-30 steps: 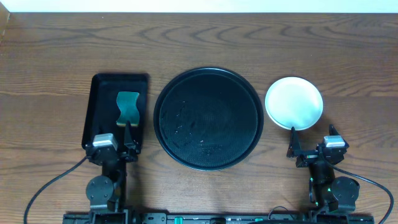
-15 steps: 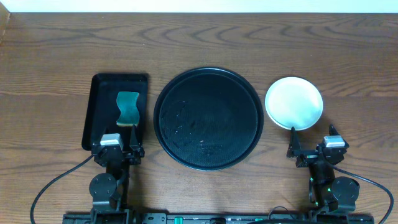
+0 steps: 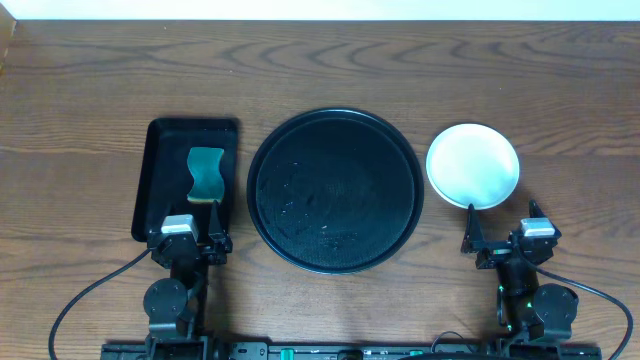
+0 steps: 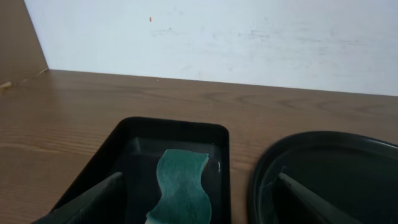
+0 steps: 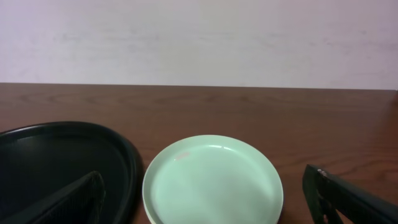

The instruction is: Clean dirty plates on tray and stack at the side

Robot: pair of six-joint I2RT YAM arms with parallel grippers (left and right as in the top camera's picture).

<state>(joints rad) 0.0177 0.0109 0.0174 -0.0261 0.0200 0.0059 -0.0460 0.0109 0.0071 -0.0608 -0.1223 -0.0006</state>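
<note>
While my arms sit at the near edge of the table [image 3: 90, 90], my left pincer [image 4: 199, 180] gapes wide and holds nothing, facing the green sponge [image 4: 183, 186] in the small oblong tray [image 4: 124, 140]. My right pincer [image 5: 204, 175] is spread even wider, also holding nothing. The pale green plate [image 5: 211, 180] lies on the table before it, just right of the round black tray [image 3: 335, 190], not touching.

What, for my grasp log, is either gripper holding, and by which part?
Nothing. The left gripper and right gripper are both open and empty. The sponge lies free in the small tray, and the plates sit untouched.
</note>
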